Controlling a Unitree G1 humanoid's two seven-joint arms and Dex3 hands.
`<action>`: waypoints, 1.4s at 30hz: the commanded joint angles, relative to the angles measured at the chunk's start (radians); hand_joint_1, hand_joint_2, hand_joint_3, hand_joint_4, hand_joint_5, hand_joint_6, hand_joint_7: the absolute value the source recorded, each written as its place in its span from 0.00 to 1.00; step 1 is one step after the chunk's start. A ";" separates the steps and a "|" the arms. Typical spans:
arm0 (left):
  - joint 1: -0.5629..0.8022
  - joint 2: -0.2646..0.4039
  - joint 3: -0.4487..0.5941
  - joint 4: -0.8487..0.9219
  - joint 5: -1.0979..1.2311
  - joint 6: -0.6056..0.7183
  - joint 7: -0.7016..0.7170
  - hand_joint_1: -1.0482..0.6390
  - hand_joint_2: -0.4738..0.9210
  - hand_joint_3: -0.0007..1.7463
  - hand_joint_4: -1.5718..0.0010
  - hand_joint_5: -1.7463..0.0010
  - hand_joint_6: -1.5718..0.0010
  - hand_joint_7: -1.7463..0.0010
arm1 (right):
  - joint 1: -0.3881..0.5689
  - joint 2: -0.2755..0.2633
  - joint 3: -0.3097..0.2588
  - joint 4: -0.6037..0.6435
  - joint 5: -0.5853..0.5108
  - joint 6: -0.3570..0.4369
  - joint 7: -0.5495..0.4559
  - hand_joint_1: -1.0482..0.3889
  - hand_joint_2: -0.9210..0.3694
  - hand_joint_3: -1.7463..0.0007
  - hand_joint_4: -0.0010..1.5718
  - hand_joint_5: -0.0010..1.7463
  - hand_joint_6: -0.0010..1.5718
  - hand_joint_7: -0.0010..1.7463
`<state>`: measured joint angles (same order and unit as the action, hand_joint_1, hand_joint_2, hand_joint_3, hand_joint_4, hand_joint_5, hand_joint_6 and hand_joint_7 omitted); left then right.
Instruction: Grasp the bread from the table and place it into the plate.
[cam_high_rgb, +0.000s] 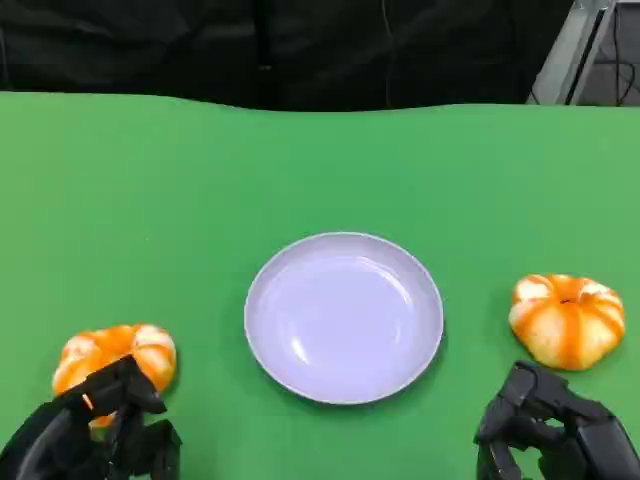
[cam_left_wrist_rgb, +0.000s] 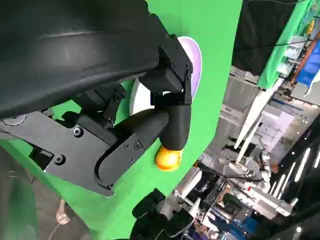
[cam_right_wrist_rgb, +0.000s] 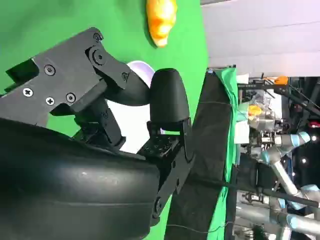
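Two orange-and-white, pumpkin-shaped breads lie on the green table. The left bread (cam_high_rgb: 115, 358) is left of the pale lilac plate (cam_high_rgb: 344, 316), and the right bread (cam_high_rgb: 567, 318) is to its right. The plate holds nothing. My left hand (cam_high_rgb: 95, 430) sits just in front of the left bread, its fingers overlapping the bread's near edge, with nothing gripped. My right hand (cam_high_rgb: 560, 432) hovers just in front of the right bread, apart from it, fingers loose. The left wrist view has my left hand's fingers (cam_left_wrist_rgb: 172, 125) bare, with the plate (cam_left_wrist_rgb: 192, 57) and the right bread (cam_left_wrist_rgb: 168, 157) beyond.
The green table (cam_high_rgb: 150, 200) reaches back to a dark curtain. In the right wrist view a bread (cam_right_wrist_rgb: 161, 20) lies past the plate (cam_right_wrist_rgb: 142, 67). Lab equipment and another robot arm stand off the table in both wrist views.
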<state>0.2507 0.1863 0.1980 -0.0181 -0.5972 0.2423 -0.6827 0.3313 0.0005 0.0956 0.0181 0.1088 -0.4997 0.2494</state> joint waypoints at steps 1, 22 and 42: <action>0.001 0.005 0.006 -0.003 0.002 -0.012 -0.003 0.55 0.77 0.67 0.42 0.00 0.53 0.00 | 0.008 -0.006 -0.005 -0.009 0.001 0.007 -0.009 0.62 0.25 0.36 0.51 1.00 0.47 0.88; 0.032 -0.005 0.013 -0.043 0.169 -0.246 0.073 0.54 0.78 0.57 0.53 0.09 0.53 0.23 | 0.004 0.003 -0.001 -0.004 0.002 0.001 -0.015 0.63 0.25 0.35 0.51 1.00 0.47 0.89; 0.014 0.238 0.045 -0.095 1.366 -0.759 0.754 0.09 1.00 0.12 0.91 0.99 0.72 1.00 | -0.009 0.001 -0.003 0.008 -0.012 -0.005 -0.021 0.62 0.26 0.35 0.52 1.00 0.47 0.89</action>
<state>0.2936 0.3818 0.2490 -0.1224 0.6374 -0.5439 -0.0307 0.3267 0.0093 0.1009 0.0185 0.0939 -0.4959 0.2317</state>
